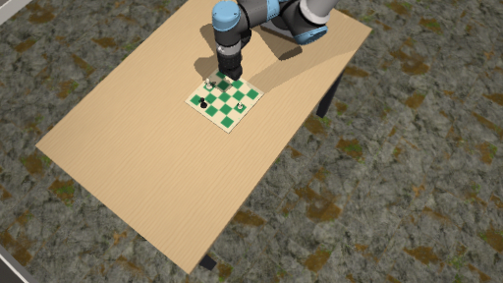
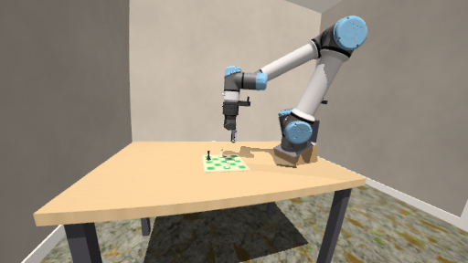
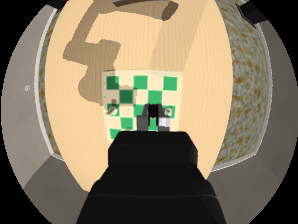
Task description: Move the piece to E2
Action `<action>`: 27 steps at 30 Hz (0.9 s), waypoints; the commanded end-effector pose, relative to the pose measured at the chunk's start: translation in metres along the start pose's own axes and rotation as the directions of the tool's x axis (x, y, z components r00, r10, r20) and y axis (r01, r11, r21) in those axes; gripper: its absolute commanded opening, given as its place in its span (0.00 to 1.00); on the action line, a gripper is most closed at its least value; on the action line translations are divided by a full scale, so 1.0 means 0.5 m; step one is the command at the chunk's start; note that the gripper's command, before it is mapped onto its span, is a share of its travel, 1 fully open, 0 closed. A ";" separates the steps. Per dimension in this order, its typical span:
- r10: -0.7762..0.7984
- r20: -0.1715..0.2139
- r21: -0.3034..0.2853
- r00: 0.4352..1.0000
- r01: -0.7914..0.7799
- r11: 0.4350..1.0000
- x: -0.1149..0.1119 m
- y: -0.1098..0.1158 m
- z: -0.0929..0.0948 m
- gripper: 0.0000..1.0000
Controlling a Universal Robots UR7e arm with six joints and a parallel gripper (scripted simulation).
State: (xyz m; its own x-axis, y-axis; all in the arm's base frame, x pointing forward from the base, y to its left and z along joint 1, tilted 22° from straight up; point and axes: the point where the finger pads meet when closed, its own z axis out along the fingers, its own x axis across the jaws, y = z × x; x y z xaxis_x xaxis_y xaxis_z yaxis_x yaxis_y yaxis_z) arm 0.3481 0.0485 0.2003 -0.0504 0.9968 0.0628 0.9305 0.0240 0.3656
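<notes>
Writing: none legible on green-and-cream chessboard (image 1: 224, 99)
Gripper: dark two-finger gripper (image 2: 233, 135) high above board, clamped on small dark chess piece (image 3: 153, 113)
Surface: light wooden table (image 1: 147, 162), dark legs
Room: beige walls, mottled stone floor (image 1: 393, 197)

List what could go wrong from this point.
1. The claw is shut on a small chess piece high above the board; a thin grip could slip or tilt it.
2. Lowering it carelessly might knock the white piece standing nearby.
3. Set down tilted, it could topple on the table.
</notes>
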 end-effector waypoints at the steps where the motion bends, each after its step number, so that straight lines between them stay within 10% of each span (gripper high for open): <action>1: -0.004 0.003 0.003 1.000 0.004 1.000 -0.007 0.093 -0.009 0.00; 11: -0.011 0.003 0.002 1.000 0.011 1.000 -0.004 0.286 0.017 0.00; 27: -0.014 0.002 0.000 1.000 0.014 1.000 0.003 0.348 0.039 0.00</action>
State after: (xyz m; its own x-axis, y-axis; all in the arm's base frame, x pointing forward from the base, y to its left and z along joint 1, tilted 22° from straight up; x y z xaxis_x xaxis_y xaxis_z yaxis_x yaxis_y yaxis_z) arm 0.5124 0.0553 0.2448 -0.0625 0.9964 0.0570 0.9303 0.0374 0.3650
